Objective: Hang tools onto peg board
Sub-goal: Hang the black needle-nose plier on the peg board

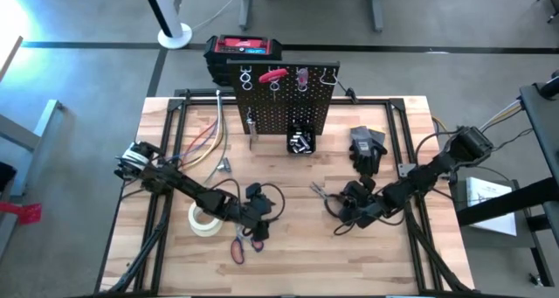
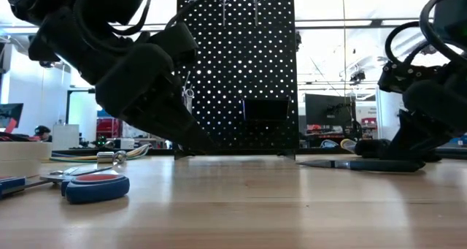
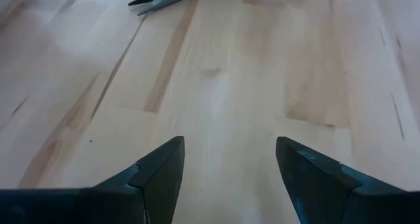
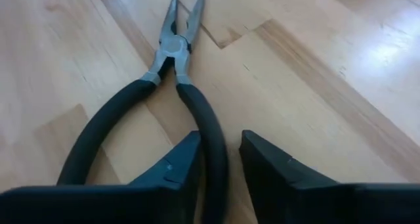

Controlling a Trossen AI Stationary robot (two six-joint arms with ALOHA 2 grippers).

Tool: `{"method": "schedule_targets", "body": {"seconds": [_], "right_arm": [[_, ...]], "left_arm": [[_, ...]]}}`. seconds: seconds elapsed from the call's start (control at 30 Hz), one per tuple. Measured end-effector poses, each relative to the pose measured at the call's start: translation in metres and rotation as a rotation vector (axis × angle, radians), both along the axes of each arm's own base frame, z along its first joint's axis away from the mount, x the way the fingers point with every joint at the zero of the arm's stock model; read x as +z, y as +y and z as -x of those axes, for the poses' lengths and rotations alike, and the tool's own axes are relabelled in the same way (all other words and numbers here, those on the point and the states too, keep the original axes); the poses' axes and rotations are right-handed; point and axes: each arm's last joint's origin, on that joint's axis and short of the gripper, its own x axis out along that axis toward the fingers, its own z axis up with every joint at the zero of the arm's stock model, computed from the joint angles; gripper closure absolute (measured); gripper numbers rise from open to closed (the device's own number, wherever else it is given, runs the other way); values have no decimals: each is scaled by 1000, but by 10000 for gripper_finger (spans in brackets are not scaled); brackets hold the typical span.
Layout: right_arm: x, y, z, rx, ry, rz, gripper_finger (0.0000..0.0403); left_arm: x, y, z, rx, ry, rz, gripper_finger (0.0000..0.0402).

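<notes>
One handle of the pliers [image 4: 167, 99] is sitting between my right claw's [image 4: 220, 161] fingers. I'm closing on it, but can't tell yet if the grip is firm, so no lift so far. Pliers are lying flat on the table [image 1: 288, 272], right of centre, well in front of the board [image 1: 284, 101], nose pointing away from my wrist cam.

Progress: partly done, I'm judging. Board is standing upright at the table's back edge w/ a red tool [image 1: 272, 74] and a few silver bits hanging along its top hooks, plus small metal pieces in the bin [image 1: 301, 141]. Left to do: pliers, and the scissors [image 1: 244, 244] lying near the front by my left claw [image 1: 256, 218]. Glove [image 1: 367, 145] and tape roll [image 1: 204, 219] aren't mine to hang.

Pose: right arm is reaching in from the right edge, stretched low across the wood, wrist tipped down so fingers are straddling that one handle close to the tabletop. Left arm is lying low from the left side, claw partly open over bare wood, holding nothing, tape just beside it, scissors just in front.

Next, I'm guessing: firm up the pinch, raise, carry to a free hook.
</notes>
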Motion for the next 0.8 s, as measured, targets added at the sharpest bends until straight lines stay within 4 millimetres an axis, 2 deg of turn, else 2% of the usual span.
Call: {"method": "schedule_targets", "body": {"seconds": [0.2, 0.37, 0.5, 0.8], "right_arm": [[-1, -1, 2, 31, 19, 15, 383], [8, 4, -6, 143, 47, 79, 393], [28, 13, -18, 294, 79, 157, 396], [85, 33, -53, 623, 179, 456, 396]], "left_arm": [[0, 4, -1, 14, -3, -5, 171], [9, 10, -7, 27, -28, -15, 171], [22, 9, -13, 5, -60, -39, 171], [62, 2, -32, -118, -117, -190, 171]]}}
